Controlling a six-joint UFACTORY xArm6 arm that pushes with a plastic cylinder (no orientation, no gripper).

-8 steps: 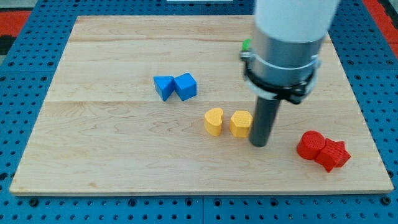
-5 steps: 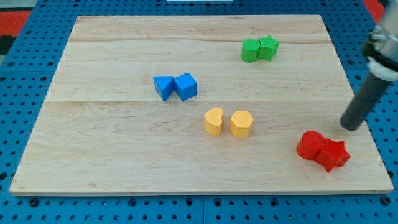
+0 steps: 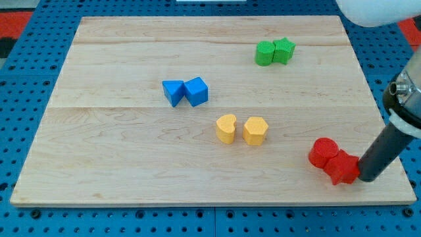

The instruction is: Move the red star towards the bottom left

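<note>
The red star (image 3: 341, 168) lies near the board's bottom right corner, touching a red round block (image 3: 323, 152) on its upper left. My tip (image 3: 366, 178) is pressed against the star's right side, at the view's lower right. The dark rod rises from there up to the right edge of the view.
Two yellow blocks (image 3: 226, 128) (image 3: 254, 130) sit side by side at the centre. A blue triangle (image 3: 173, 91) and blue cube (image 3: 196, 90) lie left of centre. Two green blocks (image 3: 265, 52) (image 3: 284, 49) lie at the top right. The wooden board (image 3: 131, 164) ends just below the star.
My tip swung from beside the yellow blocks out to the right, then in against the star's right side. The red star and red round block have shifted slightly left.
</note>
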